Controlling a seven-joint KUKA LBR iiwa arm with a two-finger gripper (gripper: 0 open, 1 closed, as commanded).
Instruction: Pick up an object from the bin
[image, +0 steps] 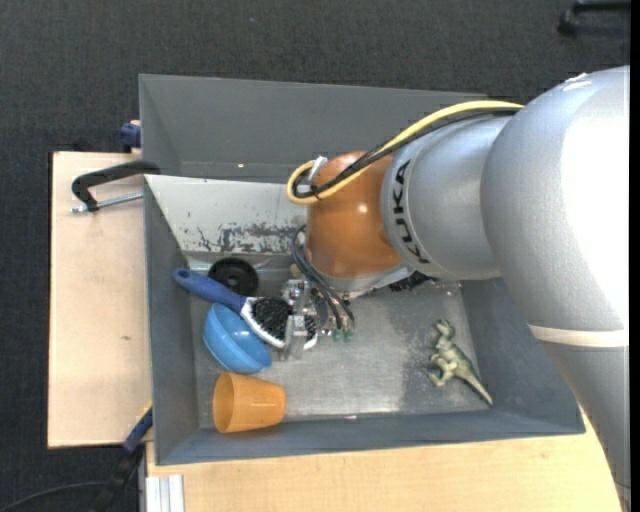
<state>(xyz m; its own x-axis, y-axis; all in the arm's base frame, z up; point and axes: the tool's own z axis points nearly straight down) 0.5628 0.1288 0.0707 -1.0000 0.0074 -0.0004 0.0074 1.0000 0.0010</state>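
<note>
Dark, rough flooring surrounds a grey metal bin (350, 425), and the silver arm (500, 190) comes into it from 3 o'clock. The arm's orange wrist cover (345, 225) sits over the bin's middle, with a yellow cable (420, 125) looping across its top.

Below the cover, the pincer (298, 322) is down at the bin floor, a little toward 9 o'clock from centre. Whether it is released or clenched cannot be told, as its lower end merges with the clutter beside it.

Touching it on its 9 o'clock side lies a small black bristly brush (268, 315) with a pale edge. The brush rests against the rim of a blue bowl (235, 340), and the brush's handle points toward 10 o'clock. A black round disc (233, 273) lies just beside that handle, at 10 o'clock in the bin.

An orange cup (248, 402) lies on its side at 7 o'clock, near the front wall. A green toy dinosaur (450, 362) lies well apart from the rest, at 4 o'clock.
</note>
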